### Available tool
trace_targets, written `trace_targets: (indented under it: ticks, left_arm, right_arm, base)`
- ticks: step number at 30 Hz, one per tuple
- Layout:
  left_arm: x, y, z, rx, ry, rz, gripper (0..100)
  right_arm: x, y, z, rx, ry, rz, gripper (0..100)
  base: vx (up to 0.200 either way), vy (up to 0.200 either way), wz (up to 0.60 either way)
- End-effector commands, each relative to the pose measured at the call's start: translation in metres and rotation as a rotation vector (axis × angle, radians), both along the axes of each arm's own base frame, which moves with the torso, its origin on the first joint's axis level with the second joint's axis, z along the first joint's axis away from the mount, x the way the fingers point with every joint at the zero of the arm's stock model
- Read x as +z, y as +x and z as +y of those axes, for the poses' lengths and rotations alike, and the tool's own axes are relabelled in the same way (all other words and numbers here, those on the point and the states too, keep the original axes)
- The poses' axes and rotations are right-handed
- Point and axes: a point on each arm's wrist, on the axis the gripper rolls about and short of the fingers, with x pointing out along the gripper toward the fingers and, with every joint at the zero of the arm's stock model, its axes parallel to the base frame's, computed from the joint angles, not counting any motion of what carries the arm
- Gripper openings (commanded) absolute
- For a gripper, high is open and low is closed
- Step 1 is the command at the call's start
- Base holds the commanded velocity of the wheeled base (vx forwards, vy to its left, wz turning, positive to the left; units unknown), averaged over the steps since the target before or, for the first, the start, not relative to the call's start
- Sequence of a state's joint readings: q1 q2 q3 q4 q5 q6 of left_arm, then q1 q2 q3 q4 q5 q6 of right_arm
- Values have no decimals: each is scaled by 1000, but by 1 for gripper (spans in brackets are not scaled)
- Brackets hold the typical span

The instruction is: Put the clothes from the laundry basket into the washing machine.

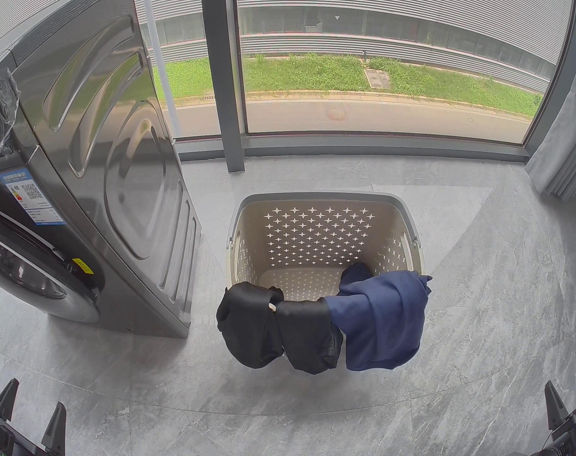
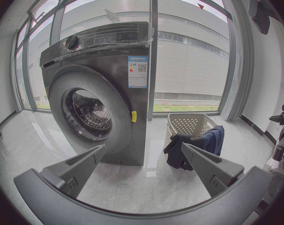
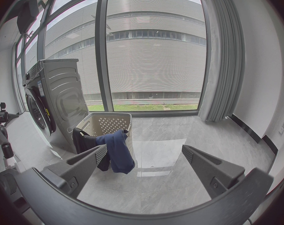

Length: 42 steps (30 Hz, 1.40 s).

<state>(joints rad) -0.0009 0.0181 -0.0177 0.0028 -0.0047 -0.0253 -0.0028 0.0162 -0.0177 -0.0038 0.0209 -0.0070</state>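
A beige laundry basket (image 1: 323,223) stands on the floor in front of me. Over its near rim hang a black garment (image 1: 275,334) and a dark blue garment (image 1: 383,318). To the left stands the grey washing machine (image 1: 104,159), its round door (image 2: 85,113) facing my left side and looking closed. My left gripper (image 1: 30,413) is low at the near left, open and holding nothing. Low at the near right, my right gripper (image 1: 569,391) is open too, well short of the basket (image 3: 107,125). Both garments (image 2: 182,146) show beyond the left gripper (image 2: 143,150).
A floor-to-ceiling window with a dark frame post (image 1: 221,71) runs behind the basket. A grey curtain (image 1: 566,140) hangs at the far right. Open tiled floor (image 1: 490,349) lies between me and the basket and to its right.
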Motion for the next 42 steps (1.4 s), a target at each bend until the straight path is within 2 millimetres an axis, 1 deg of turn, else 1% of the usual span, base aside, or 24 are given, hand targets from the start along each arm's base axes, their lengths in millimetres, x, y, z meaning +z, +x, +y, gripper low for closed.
trace_targets:
  ticks: [1,8,20,35,40,42]
  left_arm:
    - [-4,0,0,-1,-1,3,100]
    - [-4,0,0,-1,-2,3,100]
    - [-4,0,0,-1,-4,3,100]
    - [-4,0,0,-1,-5,3,100]
    - [-4,0,0,1,-5,3,100]
    - [-4,0,0,2,-5,5,100]
  right_arm:
    - [-5,1,0,2,-1,10,100]
    - [-5,1,0,2,-1,10,100]
    - [-5,1,0,2,-1,10,100]
    - [-5,1,0,0,-1,10,100]
    - [-5,1,0,0,-1,10,100]
    - [-5,1,0,2,-1,10,100]
  base:
    - [0,-200,0]
    - [0,-200,0]
    - [0,0,0]
    - [200,0,0]
    - [0,0,0]
    - [0,-200,0]
